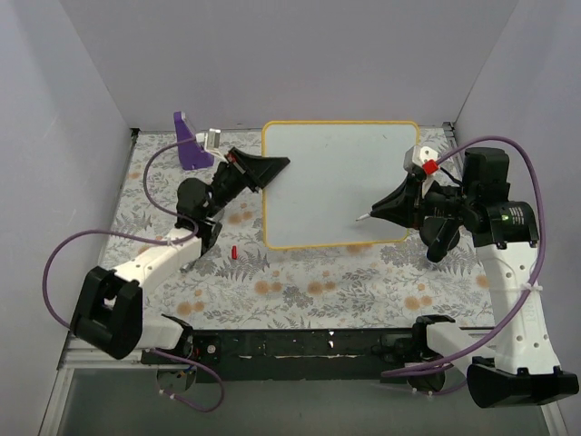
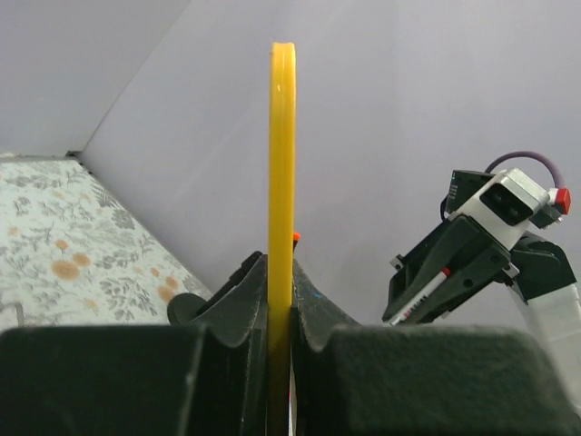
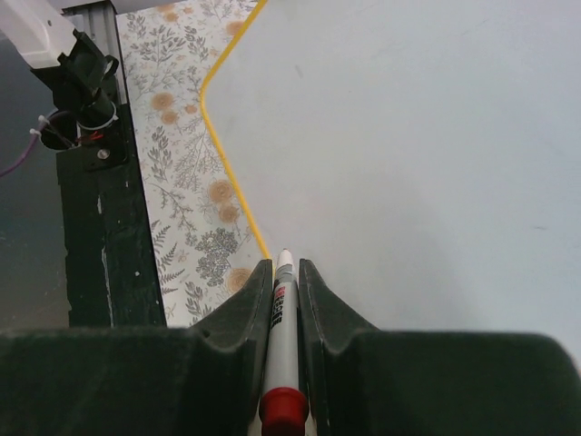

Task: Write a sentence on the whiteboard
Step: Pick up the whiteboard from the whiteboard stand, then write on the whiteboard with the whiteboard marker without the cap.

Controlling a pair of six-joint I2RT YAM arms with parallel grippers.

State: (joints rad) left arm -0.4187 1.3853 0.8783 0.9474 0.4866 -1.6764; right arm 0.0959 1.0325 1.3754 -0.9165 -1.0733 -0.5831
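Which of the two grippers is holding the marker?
The right gripper, shut on the marker; the left gripper instead clamps the yellow edge of the whiteboard.

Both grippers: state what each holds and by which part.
Left gripper clamps the whiteboard by its yellow left edge. Right gripper clamps a marker by its barrel, tip pointing forward.

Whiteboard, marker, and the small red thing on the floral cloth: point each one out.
whiteboard (image 1: 340, 186): top external view, middle of its white face.
marker (image 3: 280, 313): right wrist view, labelled barrel just below the tip.
small red thing (image 1: 233, 252): top external view, its middle.
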